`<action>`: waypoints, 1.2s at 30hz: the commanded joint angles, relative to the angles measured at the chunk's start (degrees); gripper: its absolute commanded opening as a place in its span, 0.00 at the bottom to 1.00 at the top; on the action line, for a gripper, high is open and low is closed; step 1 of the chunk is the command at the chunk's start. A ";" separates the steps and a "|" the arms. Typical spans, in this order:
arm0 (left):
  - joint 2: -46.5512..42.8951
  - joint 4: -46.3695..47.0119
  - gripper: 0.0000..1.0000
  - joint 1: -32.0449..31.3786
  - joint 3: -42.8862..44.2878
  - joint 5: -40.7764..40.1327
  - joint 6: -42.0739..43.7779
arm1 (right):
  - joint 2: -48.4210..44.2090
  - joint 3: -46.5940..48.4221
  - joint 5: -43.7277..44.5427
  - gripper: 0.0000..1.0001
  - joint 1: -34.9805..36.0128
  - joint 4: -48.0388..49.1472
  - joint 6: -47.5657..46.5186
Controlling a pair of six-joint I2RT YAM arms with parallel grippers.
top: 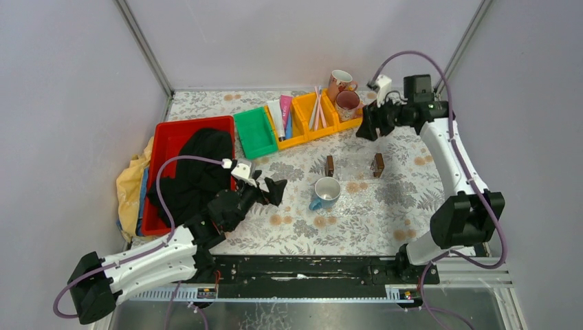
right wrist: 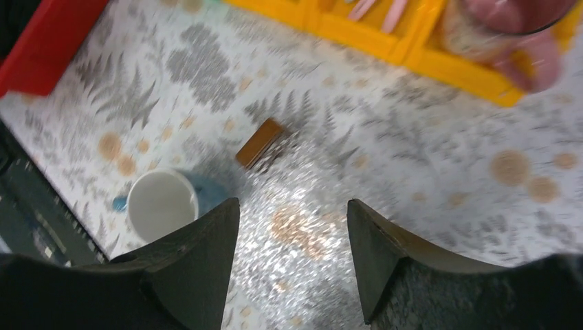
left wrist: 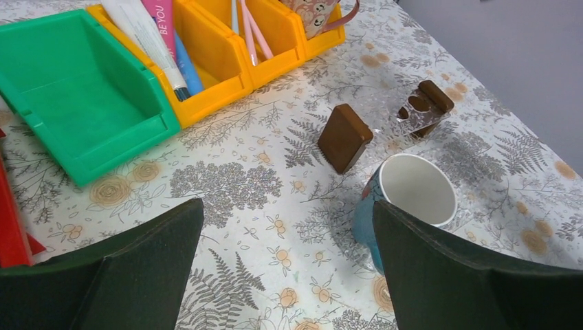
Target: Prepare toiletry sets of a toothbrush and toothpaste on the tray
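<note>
Left hand [left wrist: 285, 220] and right hand [right wrist: 290, 206] are both hanging spread and empty, while the toothbrushes [top: 317, 108], lying in the bin [top: 309, 135] at 12 o'clock, are looking light, stiff and skinny, so I'm guessing pinch mid-handle, and the toothpastes [top: 282, 113] at their 9 o'clock are probably squishing, so grab the flat sides.

On the floral surface [top: 385, 206], a red tray [top: 168, 137] at the left is largely covered by a black cloth [top: 199, 172]. Beside it stand a green bin [top: 256, 134] and a row of yellow bins [top: 302, 127], with toothpaste tubes [top: 282, 113] in the left compartment, toothbrushes [top: 317, 106] in the middle and a pink mug [top: 347, 104] in the right. The left claw [top: 271, 187] hangs just left of a blue mug [top: 326, 192]. The right claw [top: 368, 127] hovers by the row's right end. Two brown blocks [top: 329, 165] stand apart behind the blue mug.
</note>
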 commanded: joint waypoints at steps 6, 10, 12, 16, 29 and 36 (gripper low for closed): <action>2.19 6.85 1.00 0.44 -0.67 1.17 -1.06 | 12.42 15.72 1.43 0.66 -2.61 7.67 4.38; 3.31 7.78 1.00 0.58 -0.59 1.22 -0.88 | 18.53 22.25 2.99 0.67 -2.70 7.77 6.12; 3.89 8.04 1.00 0.66 -0.46 1.17 -0.72 | 21.04 24.84 3.18 0.67 -2.70 8.68 7.19; 4.86 7.79 1.00 0.92 0.26 1.15 -0.25 | 26.40 31.52 1.51 0.69 -2.70 9.53 8.31; 7.86 6.88 1.00 2.15 2.99 2.91 -2.24 | 36.98 43.62 -4.75 0.72 -2.61 17.77 14.65; 7.52 6.39 1.00 3.12 3.47 4.86 -4.74 | 41.73 47.92 -4.41 0.71 -2.53 22.48 18.54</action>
